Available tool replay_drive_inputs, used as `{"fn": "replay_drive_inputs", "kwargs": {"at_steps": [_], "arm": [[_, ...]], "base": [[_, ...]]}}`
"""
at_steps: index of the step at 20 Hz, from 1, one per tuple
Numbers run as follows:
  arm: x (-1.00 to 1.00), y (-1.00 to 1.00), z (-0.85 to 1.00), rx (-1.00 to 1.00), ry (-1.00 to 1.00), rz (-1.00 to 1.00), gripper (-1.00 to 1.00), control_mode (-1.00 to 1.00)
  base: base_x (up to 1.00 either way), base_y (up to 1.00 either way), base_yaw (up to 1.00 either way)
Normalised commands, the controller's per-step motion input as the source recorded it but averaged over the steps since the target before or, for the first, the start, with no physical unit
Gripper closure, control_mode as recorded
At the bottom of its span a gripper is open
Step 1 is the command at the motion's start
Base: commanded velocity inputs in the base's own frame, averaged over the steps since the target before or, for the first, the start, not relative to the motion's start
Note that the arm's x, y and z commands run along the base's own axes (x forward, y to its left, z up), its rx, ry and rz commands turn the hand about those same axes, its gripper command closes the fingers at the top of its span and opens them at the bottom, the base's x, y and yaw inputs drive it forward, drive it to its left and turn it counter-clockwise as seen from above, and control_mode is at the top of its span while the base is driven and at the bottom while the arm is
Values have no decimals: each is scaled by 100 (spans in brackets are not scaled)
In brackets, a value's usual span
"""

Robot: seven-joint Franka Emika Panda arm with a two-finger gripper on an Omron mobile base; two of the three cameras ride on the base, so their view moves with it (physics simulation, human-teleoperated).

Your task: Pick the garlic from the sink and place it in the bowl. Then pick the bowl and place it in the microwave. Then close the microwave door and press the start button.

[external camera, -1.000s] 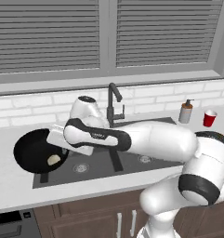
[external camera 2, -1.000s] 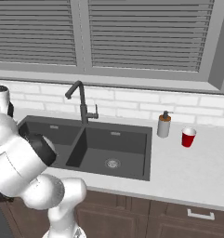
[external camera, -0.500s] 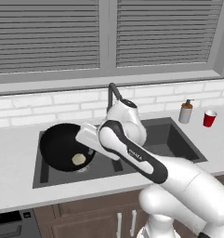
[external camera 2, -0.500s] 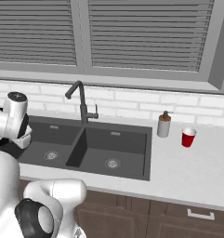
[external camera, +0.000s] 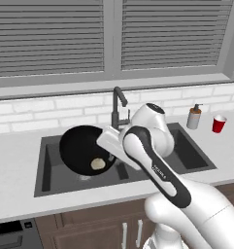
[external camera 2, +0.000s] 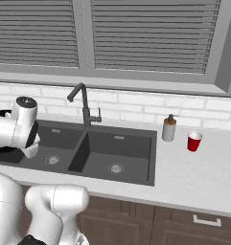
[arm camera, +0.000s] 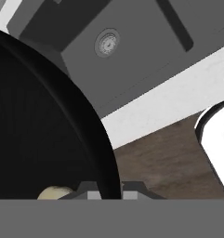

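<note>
One piece of lettering shows: a short light word printed along the dark band of the robot arm [external camera: 157,168], in the lower middle of the left base picture, running diagonally down the forearm. It looks like a maker's name, though the letters are too small to read with certainty. The soap bottle [external camera: 193,117] and the red cup [external camera: 218,124] at the right of that picture carry no readable label.
</note>
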Motion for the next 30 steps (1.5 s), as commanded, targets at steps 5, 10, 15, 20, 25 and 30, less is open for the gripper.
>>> {"fn": "replay_drive_inputs", "kwargs": {"at_steps": [5, 10, 15, 20, 25, 30], "arm": [[-2, -14, 6, 0, 3, -8, 100, -100], [0, 1, 0, 0, 2, 0, 100, -100], [-13, 0, 0, 0, 0, 0, 100, 100], [0, 0, 0, 0, 0, 0, 100, 100], [0, 0, 0, 0, 0, 0, 100, 100], [0, 0, 0, 0, 0, 0, 100, 100]], "base": [[0, 0, 0], [0, 0, 0], [-17, 0, -4], [-85, 0, -57], [-42, 3, -86], [-3, 1, -99]]}}
